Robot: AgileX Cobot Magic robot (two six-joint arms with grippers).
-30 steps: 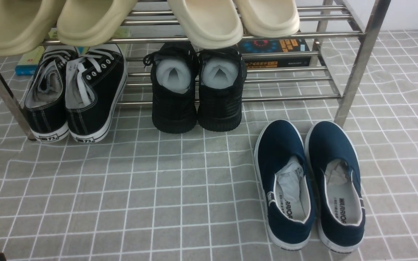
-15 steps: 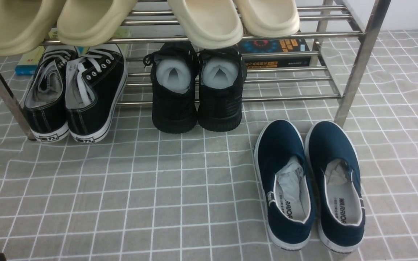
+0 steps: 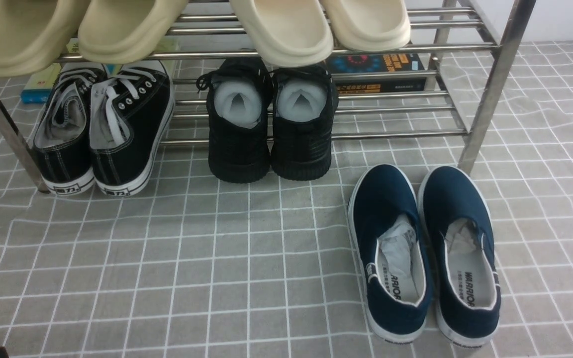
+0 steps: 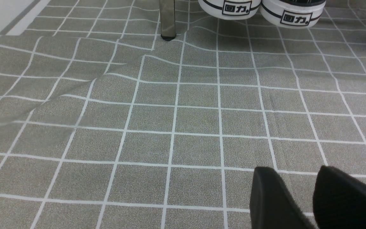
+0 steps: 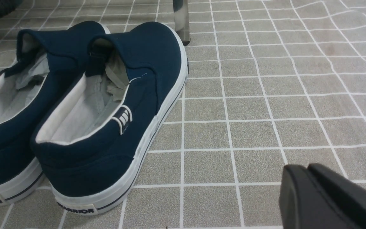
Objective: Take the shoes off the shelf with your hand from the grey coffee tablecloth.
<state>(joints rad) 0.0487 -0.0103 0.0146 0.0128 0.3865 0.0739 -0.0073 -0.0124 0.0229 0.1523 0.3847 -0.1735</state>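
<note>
The left gripper (image 4: 307, 197) shows in its wrist view as two black fingers with a narrow strip of cloth visible between them, so its jaws stand slightly apart, holding nothing, low over the grey coffee tablecloth (image 4: 157, 117). The right gripper (image 5: 310, 190) shows its two black fingers pressed side by side with no gap, jaws together and empty, about a hand's width above the cloth (image 5: 259, 105).

Just beside the right gripper, toward the near right part of the worktop, sit the shoes (image 3: 423, 251): the navy slip-ons with white soles, side by side and touching, toes pointing to the far edge, heels toward the near edge. They rest on the cloth in front of the shelf (image 3: 495, 84), off its bars, with the right shoe's toe near the shelf's front right leg (image 5: 181, 20). Crumpled paper fills each shoe, and "WARRIOR" reads on the insoles.

On the shelf's lower tier, the black lace-up sneakers (image 3: 102, 127) stand at the left end beside the front left leg (image 4: 167, 19), and the all-black shoes (image 3: 271, 119) stand in the middle, heels overhanging the front bar. Two pairs of cream slippers (image 3: 192, 25) occupy the upper tier. Books (image 3: 376, 69) lie on the cloth behind the shelf, near the far edge.
</note>
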